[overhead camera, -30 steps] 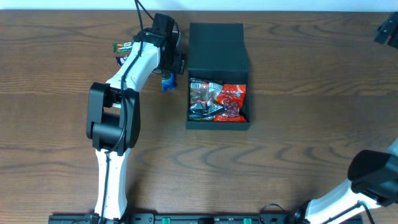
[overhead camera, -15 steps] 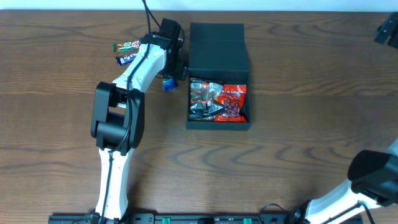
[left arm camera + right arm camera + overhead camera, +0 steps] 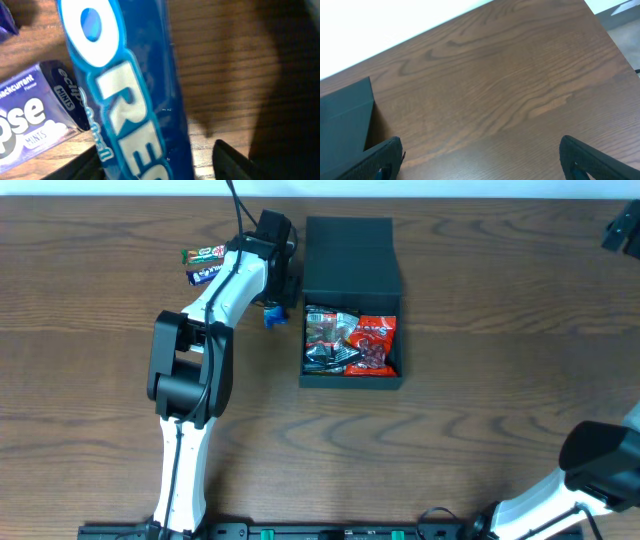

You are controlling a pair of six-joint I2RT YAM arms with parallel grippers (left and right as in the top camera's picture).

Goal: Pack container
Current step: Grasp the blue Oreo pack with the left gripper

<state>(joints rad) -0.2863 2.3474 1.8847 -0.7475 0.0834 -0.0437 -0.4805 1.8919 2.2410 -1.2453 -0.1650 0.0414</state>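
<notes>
Overhead evenly lit, sharp. Left wrist close-up soft, Oreo pack (image 3: 127,95) blurred, heavy shadow at right of frame. Right wrist: overexposed white band across upper left.

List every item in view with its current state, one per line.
container: lid open, two snack packets inside
Oreo pack: between the left gripper fingers, on the table
mints box: lying flat beside the Oreo pack
right gripper: open, empty

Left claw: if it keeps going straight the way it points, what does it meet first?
Most likely the blue Oreo pack, lying between the left claw's fingertips; the wooden table lies just beneath it.
</notes>
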